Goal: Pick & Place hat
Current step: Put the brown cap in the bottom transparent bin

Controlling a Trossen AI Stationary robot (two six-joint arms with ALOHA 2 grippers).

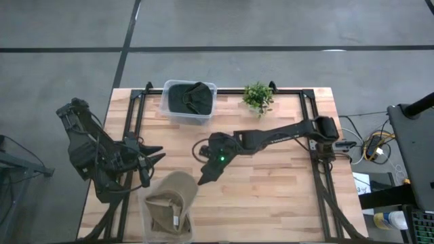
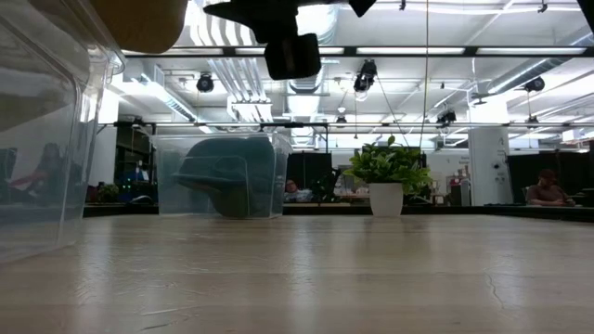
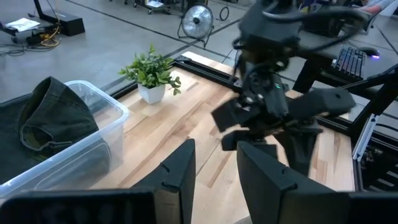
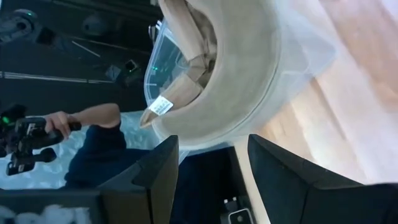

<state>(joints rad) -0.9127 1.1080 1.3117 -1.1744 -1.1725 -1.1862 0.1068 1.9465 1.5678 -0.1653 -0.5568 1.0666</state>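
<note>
A tan hat (image 1: 175, 192) lies in a clear bin (image 1: 154, 229) at the table's near edge. Its brim (image 4: 249, 74) rests on the bin's rim. A white label (image 4: 160, 106) shows inside the hat. My right gripper (image 1: 202, 179) hovers just right of the hat, open, with its fingers (image 4: 157, 171) pointing at the brim's edge; I see no touch. The low view shows this gripper (image 2: 290, 46) up high beside the tan hat (image 2: 130, 19). My left gripper (image 1: 150, 156) waits open to the left of the hat. A dark green hat (image 1: 191, 98) sits in a second clear bin (image 1: 169, 112) at the far edge.
A small potted plant (image 1: 258, 97) stands at the far edge, right of the dark hat's bin. Black rails (image 1: 319, 169) run along the table's sides. Bare wood (image 1: 271, 196) lies right of the tan hat. A person's hand (image 4: 59, 121) holding a controller shows beyond the near edge.
</note>
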